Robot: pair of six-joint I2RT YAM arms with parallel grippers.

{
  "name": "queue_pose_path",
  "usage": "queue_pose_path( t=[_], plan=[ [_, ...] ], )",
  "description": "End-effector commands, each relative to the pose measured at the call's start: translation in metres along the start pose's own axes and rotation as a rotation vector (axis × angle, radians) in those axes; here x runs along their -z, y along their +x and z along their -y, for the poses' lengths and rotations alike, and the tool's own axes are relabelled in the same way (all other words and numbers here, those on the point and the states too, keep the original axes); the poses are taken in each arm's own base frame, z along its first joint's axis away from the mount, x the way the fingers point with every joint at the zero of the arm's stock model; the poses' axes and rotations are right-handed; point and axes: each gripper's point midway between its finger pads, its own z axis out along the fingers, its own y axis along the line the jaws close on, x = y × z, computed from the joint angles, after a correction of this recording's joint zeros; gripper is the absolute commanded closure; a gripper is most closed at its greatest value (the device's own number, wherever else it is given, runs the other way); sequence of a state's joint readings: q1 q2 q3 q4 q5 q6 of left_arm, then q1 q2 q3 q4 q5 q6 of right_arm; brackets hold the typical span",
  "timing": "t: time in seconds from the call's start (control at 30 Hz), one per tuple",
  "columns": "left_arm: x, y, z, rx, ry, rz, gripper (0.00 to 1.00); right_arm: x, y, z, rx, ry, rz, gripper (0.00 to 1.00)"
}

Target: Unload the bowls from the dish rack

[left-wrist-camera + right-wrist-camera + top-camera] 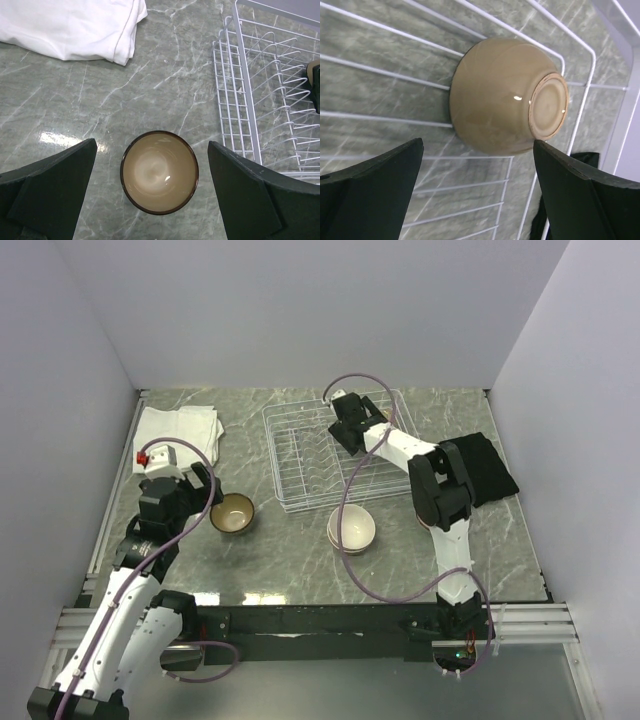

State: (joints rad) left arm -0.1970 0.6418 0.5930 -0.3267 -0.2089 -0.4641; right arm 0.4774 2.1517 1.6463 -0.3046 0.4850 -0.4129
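Note:
The white wire dish rack (300, 455) stands at the table's middle back. A tan bowl (505, 95) lies on its side in the rack by its far edge wires. My right gripper (478, 144) is open just short of it, a finger on each side, not touching; in the top view it (350, 430) hangs over the rack. A black-brown bowl (159, 172) with a cream inside stands upright on the table left of the rack (250, 100). My left gripper (152, 144) is open above it; in the top view it (208, 502) is beside the bowl (232, 512).
A stack of bowls (351, 530) with a white inside stands in front of the rack. A folded white cloth (180, 430) lies at the back left, and also shows in the left wrist view (75, 25). A black cloth (488, 468) lies right of the rack.

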Motion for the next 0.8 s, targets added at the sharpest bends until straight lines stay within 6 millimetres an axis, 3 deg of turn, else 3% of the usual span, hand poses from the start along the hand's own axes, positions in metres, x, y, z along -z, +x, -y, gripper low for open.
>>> queue_pose_path(
  t=[0.0, 0.2, 0.6, 0.77],
  plan=[
    [-0.001, -0.009, 0.003, -0.009, 0.007, 0.036, 0.01, -0.006, -0.019, 0.025, 0.036, 0.117, 0.03, 0.02],
    [-0.003, -0.005, 0.003, -0.015, 0.003, 0.021, 0.01, -0.015, -0.021, 0.027, 0.053, 0.158, 0.022, 0.02],
    [-0.004, -0.005, 0.004, -0.017, 0.008, 0.02, 0.01, 0.024, -0.045, 0.045, -0.074, 0.14, 0.104, 0.03],
    [-0.005, -0.004, 0.004, -0.019, 0.005, 0.015, 0.01, 0.011, -0.047, 0.048, -0.063, 0.187, 0.095, 0.03]
  ],
)
